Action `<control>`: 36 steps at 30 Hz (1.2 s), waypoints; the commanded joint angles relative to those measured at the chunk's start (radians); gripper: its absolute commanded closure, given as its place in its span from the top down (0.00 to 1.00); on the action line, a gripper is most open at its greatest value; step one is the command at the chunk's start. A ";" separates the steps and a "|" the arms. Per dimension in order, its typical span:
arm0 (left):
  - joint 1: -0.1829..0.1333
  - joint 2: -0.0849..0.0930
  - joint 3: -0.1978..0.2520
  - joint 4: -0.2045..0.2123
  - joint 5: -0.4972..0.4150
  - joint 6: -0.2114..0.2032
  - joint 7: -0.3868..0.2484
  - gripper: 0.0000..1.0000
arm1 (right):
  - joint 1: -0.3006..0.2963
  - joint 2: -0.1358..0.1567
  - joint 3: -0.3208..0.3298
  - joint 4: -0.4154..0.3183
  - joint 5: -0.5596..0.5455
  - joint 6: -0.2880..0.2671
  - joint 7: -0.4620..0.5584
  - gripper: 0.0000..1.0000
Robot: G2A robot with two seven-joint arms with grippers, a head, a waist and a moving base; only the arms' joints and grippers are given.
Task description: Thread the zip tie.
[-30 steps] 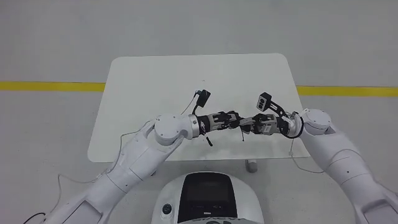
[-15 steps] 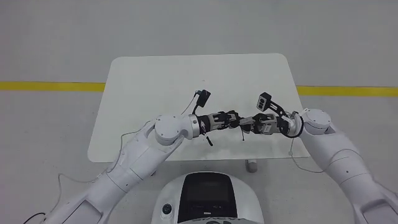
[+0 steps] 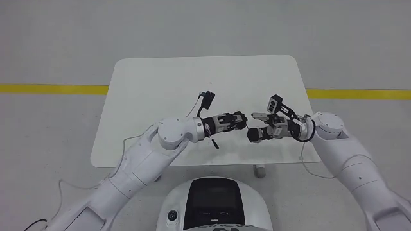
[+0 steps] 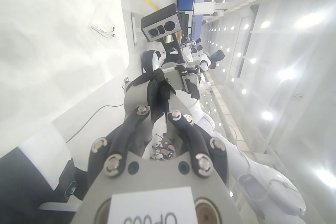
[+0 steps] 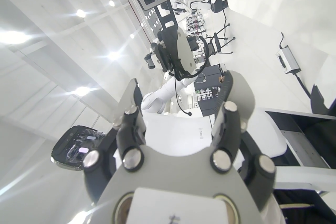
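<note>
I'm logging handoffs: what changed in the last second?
The right pincer opened and drew slightly away from the left pincer, apparently letting go of the zip tie. The left pincer also drew back slightly, shut on the zip tie.

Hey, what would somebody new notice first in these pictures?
Two white arms face each other, nearly tip to tip, over the near edge of the white table. The left gripper is shut on a black zip tie, while the right gripper faces it, open wide and empty.
</note>
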 commanded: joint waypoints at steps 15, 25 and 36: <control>0.044 0.004 -0.049 -0.039 0.016 0.013 0.203 0.00 | -0.039 0.000 0.046 -0.026 -0.007 -0.093 -0.136 1.00; 0.084 -0.023 -0.026 -0.021 -0.049 -0.112 0.393 0.00 | -0.117 -0.016 0.055 -0.087 -0.006 -0.371 -0.220 1.00; 0.041 -0.071 0.050 0.046 0.017 -0.201 0.592 0.00 | -0.209 -0.062 0.192 -0.174 -0.066 -0.371 -0.257 1.00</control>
